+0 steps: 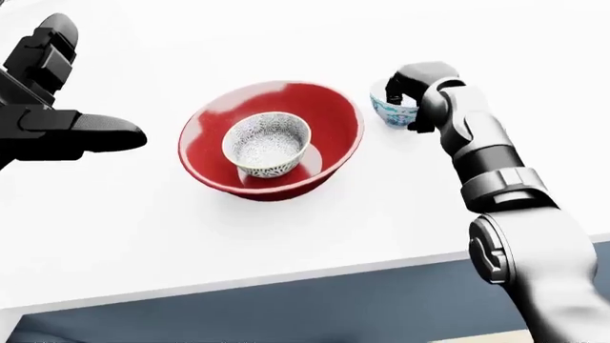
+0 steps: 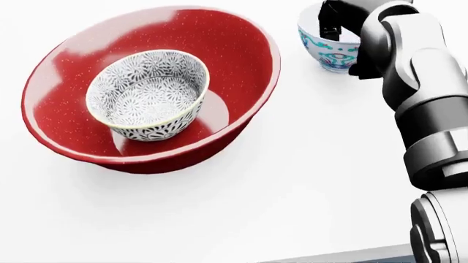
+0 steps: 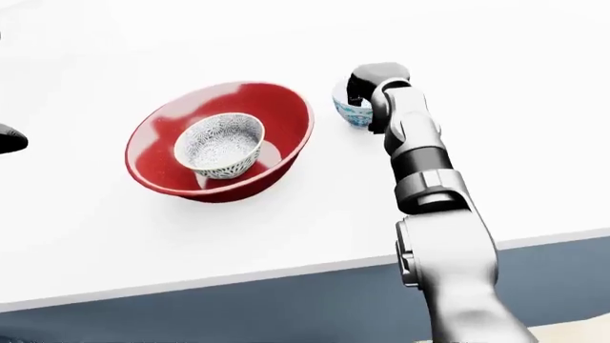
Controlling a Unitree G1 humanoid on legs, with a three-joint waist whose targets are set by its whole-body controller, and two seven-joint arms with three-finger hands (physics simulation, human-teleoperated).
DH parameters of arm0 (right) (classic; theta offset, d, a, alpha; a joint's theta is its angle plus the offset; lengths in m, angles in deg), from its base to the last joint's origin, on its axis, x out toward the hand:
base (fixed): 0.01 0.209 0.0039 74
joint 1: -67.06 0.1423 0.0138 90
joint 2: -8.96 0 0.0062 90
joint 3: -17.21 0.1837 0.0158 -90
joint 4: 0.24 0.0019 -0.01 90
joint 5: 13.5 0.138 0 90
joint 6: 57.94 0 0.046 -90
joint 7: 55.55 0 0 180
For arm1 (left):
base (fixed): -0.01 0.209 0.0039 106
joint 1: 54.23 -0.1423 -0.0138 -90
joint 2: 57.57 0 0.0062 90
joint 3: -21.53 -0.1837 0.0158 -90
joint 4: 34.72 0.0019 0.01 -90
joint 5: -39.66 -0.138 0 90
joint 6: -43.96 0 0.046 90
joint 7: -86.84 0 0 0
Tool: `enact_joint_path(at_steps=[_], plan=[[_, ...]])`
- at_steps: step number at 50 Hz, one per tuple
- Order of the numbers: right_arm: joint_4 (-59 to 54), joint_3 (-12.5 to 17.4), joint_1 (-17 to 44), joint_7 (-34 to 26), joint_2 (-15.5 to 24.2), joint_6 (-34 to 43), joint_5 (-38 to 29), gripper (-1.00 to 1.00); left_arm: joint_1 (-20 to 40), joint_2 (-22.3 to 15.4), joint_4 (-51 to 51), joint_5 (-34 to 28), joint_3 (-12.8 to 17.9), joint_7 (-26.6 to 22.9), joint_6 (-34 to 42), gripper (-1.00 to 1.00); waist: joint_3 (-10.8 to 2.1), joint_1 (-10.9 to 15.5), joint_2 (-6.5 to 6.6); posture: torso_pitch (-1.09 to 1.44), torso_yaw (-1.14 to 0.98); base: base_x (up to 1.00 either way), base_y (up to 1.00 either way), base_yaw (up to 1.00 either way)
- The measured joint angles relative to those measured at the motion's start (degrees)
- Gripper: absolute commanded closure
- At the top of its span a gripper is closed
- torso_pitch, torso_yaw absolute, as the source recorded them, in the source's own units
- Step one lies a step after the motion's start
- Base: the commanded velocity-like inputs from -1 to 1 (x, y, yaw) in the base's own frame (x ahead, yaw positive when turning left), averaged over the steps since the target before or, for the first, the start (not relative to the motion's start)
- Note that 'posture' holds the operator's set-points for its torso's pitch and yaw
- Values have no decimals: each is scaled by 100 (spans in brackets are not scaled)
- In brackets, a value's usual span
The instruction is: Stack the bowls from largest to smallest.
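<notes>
In the head view a large red bowl (image 2: 241,49) sits on the white table (image 2: 292,181). A black-and-white patterned bowl (image 2: 150,93) stands upright inside it. At the top right is a small white bowl with teal and pink markings (image 2: 329,55). My right hand (image 2: 347,43) comes down over its rim. Dark fingers reach inside the small bowl and the thumb (image 2: 362,68) presses its outer wall, so the hand is shut on it and hides most of its opening. My left hand (image 1: 91,107) hovers open at the left of the left-eye view, well apart from the red bowl.
The table's near edge (image 1: 286,275) runs along the bottom of the left-eye view, with blue-grey floor (image 1: 286,314) below. My right forearm (image 2: 432,126) stretches down the right side of the head view.
</notes>
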Motion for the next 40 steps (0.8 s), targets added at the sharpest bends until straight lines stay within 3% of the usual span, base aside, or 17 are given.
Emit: enact_joint_path(at_steps=[11,22,28,40], plan=[[1213,213,456,-1048,131,22,33,100,47,-19,-26,59,-61,75,2,-100,54,-66,37,0,0,0,0,0],[2321,114,1167,-1791,-583,-86,285,100,0,-116,23,148,47,61,-31,-100,95,-120,46,0,0,0,0,0],[3084,-121,1200,-2148,-1345,-195,578,100,-81,-118,35,150,84,-2,-84,-100,104,-143,67,0,0,0,0,0],[3316,-234,962,-2271,-2018,-339,1143,100,-155,-124,43,156,145,-10,-108,-100,132,-157,67,0,0,0,0,0]])
